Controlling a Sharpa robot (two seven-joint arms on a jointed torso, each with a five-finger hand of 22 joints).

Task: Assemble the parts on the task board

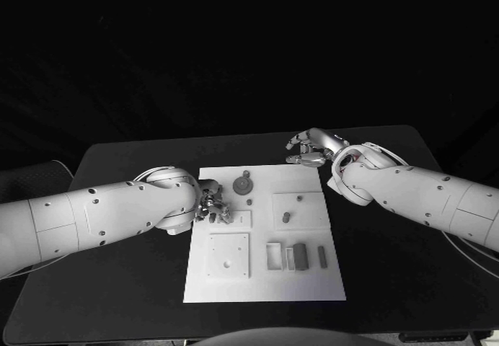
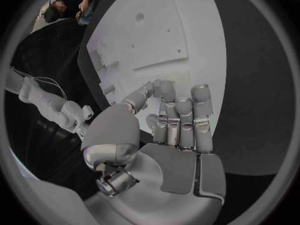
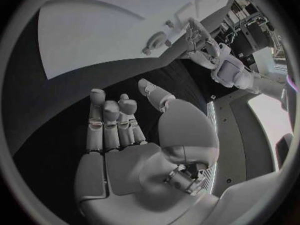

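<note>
A white task board [image 1: 265, 285] lies in the middle of a black table [image 1: 125, 303], its near edge closest to the viewer. On its near half a square white plate [image 1: 228, 256] with a small hole sits toward the robot's left, and beside it several narrow grey parts [image 1: 299, 256] stand side by side. Farther along are a raised white block [image 1: 296, 210] with small grey pegs and a round grey part [image 1: 244, 185] near the far edge.

The left hand [image 1: 209, 203] rests over the board's left edge at about its middle. The left wrist view shows its fingers [image 2: 181, 120] curled slightly above the white surface, closed on a small part.

Farthest away, the right hand [image 1: 312, 150] hovers over bare table just beyond the board's far right corner. The right wrist view shows the palm, fingers [image 3: 115, 122] loosely spread and empty.
</note>
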